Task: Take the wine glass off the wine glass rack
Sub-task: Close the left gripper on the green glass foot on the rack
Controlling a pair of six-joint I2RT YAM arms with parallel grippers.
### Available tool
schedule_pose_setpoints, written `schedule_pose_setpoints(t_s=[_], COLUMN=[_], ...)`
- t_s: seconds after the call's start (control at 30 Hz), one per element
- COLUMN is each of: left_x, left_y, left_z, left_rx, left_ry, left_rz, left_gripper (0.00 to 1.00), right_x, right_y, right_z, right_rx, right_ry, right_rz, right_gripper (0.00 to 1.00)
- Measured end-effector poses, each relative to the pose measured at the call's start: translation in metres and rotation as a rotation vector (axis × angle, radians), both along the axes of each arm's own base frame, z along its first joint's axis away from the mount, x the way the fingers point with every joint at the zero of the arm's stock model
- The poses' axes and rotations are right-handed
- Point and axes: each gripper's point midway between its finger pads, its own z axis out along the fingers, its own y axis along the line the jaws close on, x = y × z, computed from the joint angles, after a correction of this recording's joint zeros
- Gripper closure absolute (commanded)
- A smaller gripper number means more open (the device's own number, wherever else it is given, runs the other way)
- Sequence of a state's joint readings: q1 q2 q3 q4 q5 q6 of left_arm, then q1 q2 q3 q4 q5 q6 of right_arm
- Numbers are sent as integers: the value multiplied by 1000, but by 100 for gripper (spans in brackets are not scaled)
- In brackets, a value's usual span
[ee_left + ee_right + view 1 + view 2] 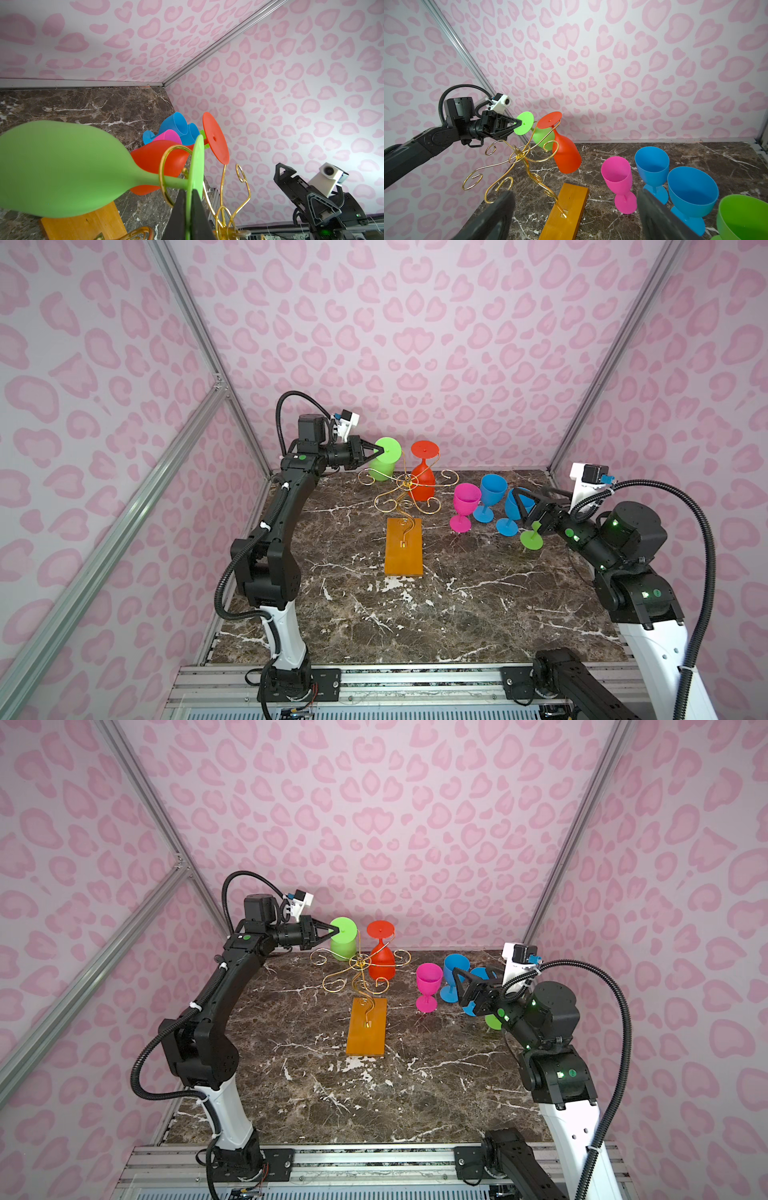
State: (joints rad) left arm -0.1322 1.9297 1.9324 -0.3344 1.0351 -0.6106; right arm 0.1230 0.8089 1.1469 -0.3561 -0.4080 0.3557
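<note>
The green wine glass (384, 462) hangs bowl-down on the far left of the wine glass rack (403, 549), its stem threaded through a scroll arm. The left fingers (179, 214) are pinched on the edge of its foot. So the grasp looks made; sliding it free and setting it down remain. A red glass (424, 485) hangs beside it. On the tabletop (457, 605) stand four more glasses, near the right fingers (496, 218), which are spread wide and empty.

A pink goblet (464, 499), two blue goblets (652, 164) (692, 187) and a green goblet (743, 218) are stood upright, close together, toward two o'clock on the dark marble tabletop (415, 614). Pink-spotted walls (415, 344) are seen at twelve o'clock.
</note>
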Motion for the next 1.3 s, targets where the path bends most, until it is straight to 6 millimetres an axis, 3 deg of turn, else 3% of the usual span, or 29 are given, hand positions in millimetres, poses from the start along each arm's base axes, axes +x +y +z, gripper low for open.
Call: schedule_pose_setpoints(t_s=[0.57, 1.3], left_x=[1, 1], left_y=[6, 7], left_z=[3, 21], left_rx=[-36, -79], left_ry=[76, 100], left_rz=[21, 45], left_gripper=[97, 97], right_x=[0, 3], right_y=[0, 2], right_z=[3, 4], right_rx=[10, 19], right_ry=[-17, -15], right_rz=[0, 4], right_gripper=[6, 6])
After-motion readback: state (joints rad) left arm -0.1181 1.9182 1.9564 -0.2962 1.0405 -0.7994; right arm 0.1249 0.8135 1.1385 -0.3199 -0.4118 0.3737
